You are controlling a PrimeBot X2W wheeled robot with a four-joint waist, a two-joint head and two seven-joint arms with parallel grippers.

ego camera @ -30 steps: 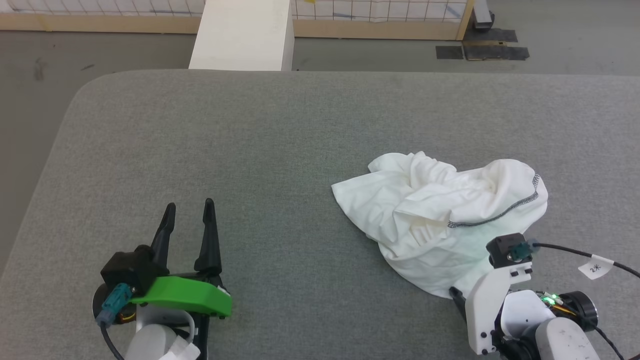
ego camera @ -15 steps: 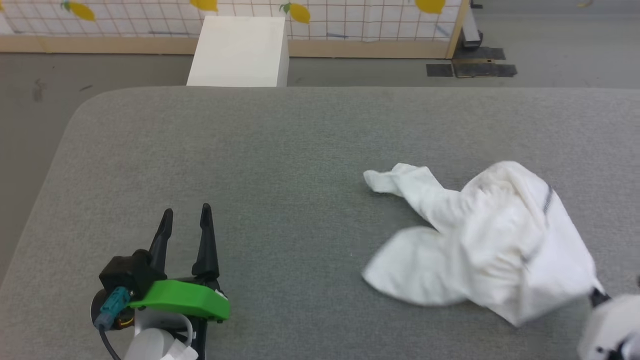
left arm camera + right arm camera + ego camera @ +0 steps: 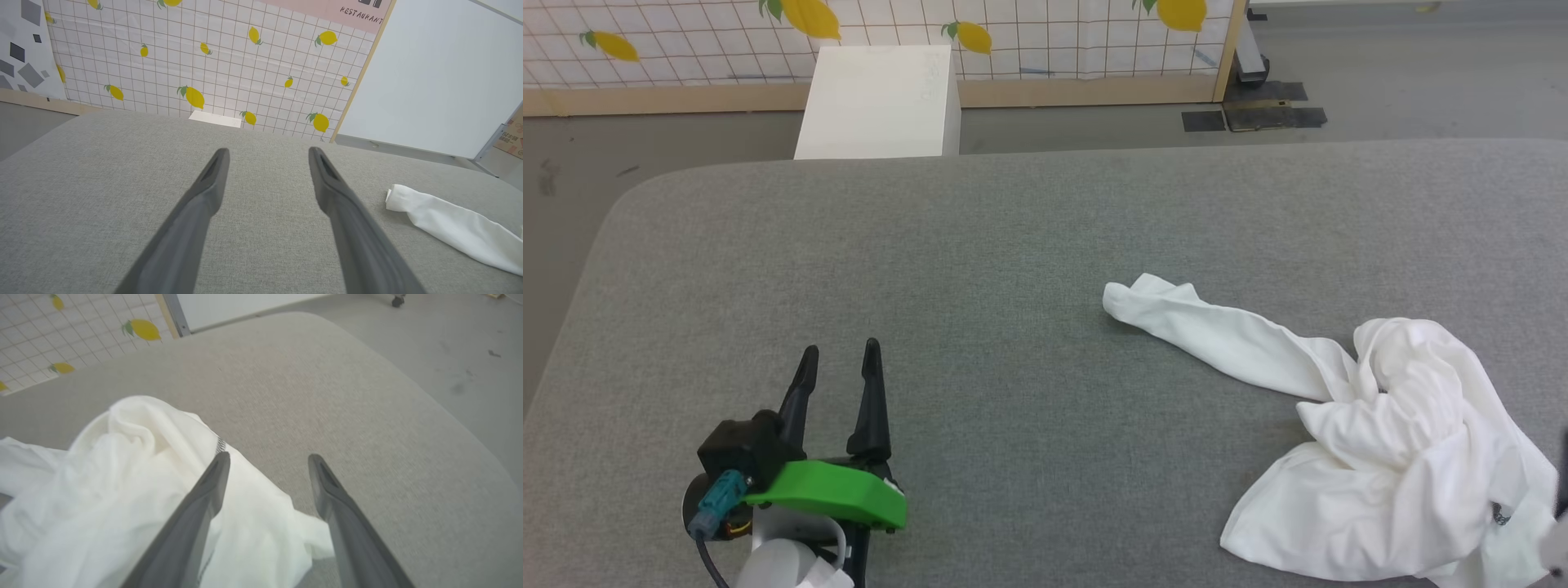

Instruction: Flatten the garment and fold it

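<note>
Your garment (image 3: pixel 1388 457) lies crumpled on the surface (image 3: pixel 980 245) at 4 o'clock in the head view, with one long strip trailing toward the centre. Your left gripper (image 3: pixel 840 349) sits at 7 o'clock, fingers released and empty. Your right gripper (image 3: pixel 268 457) hangs over the cloth's edge, fingers spread, grasping nothing.

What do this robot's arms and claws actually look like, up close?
The left gripper has two long, black, tapering jaws rising from a black block, with a bright green curved cover behind. A teal plug with a black cable sits at its side, by a pale rounded forearm. The right gripper has the same slim dark grey jaws, hollowed on their inner faces.
</note>
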